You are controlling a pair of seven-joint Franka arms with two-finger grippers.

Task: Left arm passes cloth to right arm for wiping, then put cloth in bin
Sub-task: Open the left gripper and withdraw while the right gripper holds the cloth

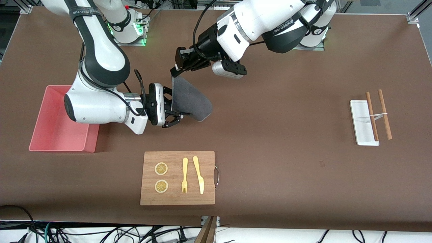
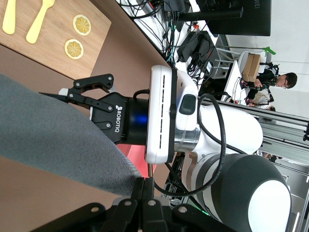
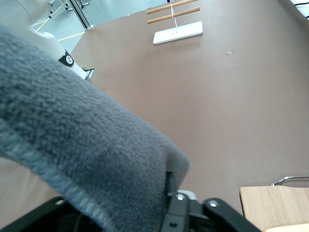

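**Cloth held between both grippers above the table**

Table (image 1: 287, 162) first: you have a wide brown surface with both arms reaching in over its middle. Next in size, the bin (image 1: 50, 135) sits at the right arm's end of the table, with the right arm's forearm over its rim.

Look then at the wooden cutting board (image 1: 179, 199), nearer the front camera than both grippers; it carries two lemon slices (image 1: 161, 168), a yellow fork (image 1: 184, 175) and a yellow knife (image 1: 198, 174).

The cloth (image 1: 190, 99) hangs in the air over the bare table, between the bin and the table's middle, grey face showing. You will see its top corner pinched in the left gripper (image 1: 174, 70), whose fingers are pressed together on it. The right gripper (image 1: 175, 116) is at the cloth's lower edge: in the left wrist view its fingers (image 2: 91, 83) stand spread, with the cloth (image 2: 53, 130) lying across the gap, and you cannot tell whether either fingertip touches the fabric. The right wrist view is mostly filled by the cloth (image 3: 82, 145).

At the left arm's end lie a small white tray (image 1: 362, 123) and two wooden sticks (image 1: 384, 114), both sticks held up off the tray by a thin white stem.
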